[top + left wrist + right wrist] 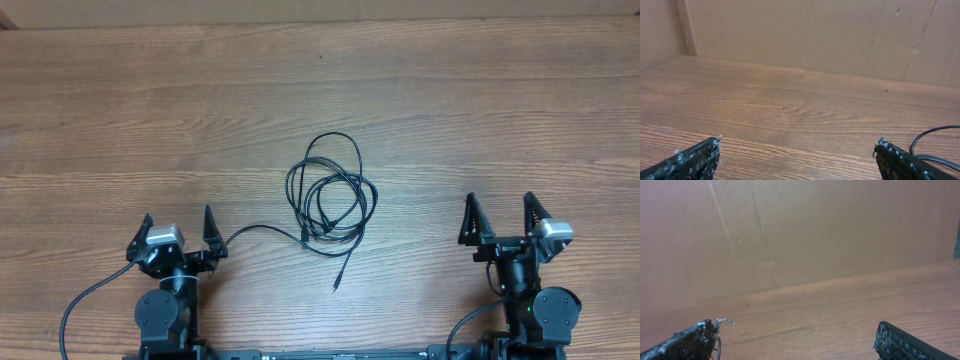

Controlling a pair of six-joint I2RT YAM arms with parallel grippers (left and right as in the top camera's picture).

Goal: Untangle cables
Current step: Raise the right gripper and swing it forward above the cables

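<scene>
The cables lie as a tangle of thin black loops at the middle of the wooden table. One end runs left toward the left arm, and a plug end trails toward the front. My left gripper is open and empty, left of the tangle. In the left wrist view its fingers are spread wide, with a cable loop at the right edge. My right gripper is open and empty, right of the tangle. In the right wrist view its fingers are spread over bare wood.
A cardboard wall stands along the table's far edge. Thick black wires run from the arm bases at the front edge.
</scene>
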